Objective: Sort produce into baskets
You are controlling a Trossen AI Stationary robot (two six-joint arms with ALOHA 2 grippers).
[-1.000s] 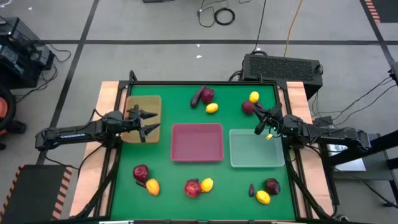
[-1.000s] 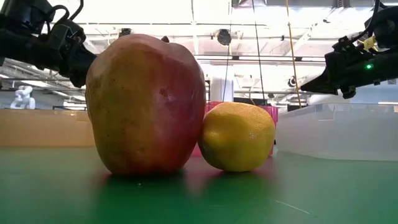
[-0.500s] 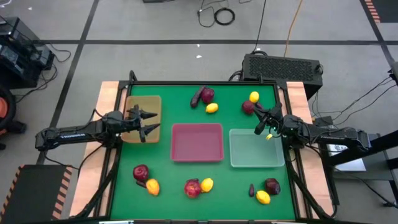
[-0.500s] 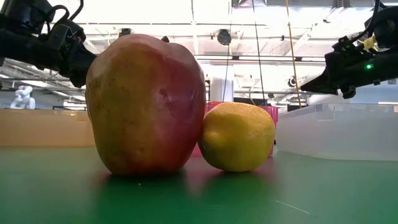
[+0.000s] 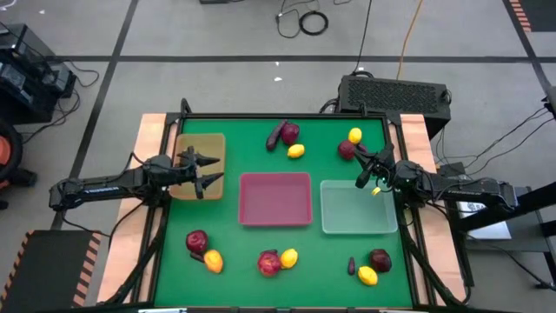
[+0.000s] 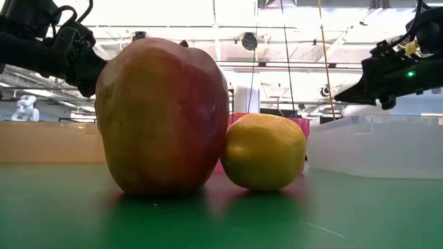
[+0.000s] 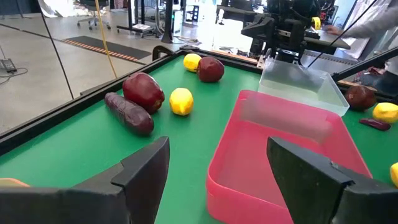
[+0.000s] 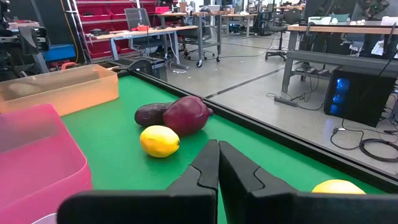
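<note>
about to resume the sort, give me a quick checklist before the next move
1. Left gripper open, empty, over the tan tray: ok.
2. Right gripper shut, nothing between its fingers, at the clear tray's far edge: ok.
3. Pink tray empty: ok.
4. Clear tray empty: ok.
5. Produce sorted: not ok, apple, lemon and eggplant lie on the green mat.

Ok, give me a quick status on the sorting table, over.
Left gripper open, empty, over the tan tray. Right gripper shut, empty, at the clear tray's far edge. All three trays empty; fruit all on the mat. Nothing blocking.
</note>
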